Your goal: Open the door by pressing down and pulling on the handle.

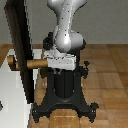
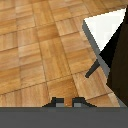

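The door (image 1: 20, 47) is a tall dark panel standing at the exterior view's left; its dark edge also shows in the wrist view (image 2: 119, 65). The brass handle (image 1: 36, 64) sticks out of the panel towards the robot, and a second brass stub (image 1: 12, 62) shows on the panel's other side. My grey-white gripper (image 1: 56, 69) points down right at the handle's free end, close to it; whether they touch I cannot tell. In the wrist view the fingertips (image 2: 52, 103) stand apart with only floor between them. The handle is out of the wrist view.
The black flared robot pedestal (image 1: 65, 97) stands on the wooden floor (image 2: 40, 50) just behind the gripper. A white slab (image 1: 10, 100) lies under the door, and it shows in the wrist view (image 2: 102, 27) too.
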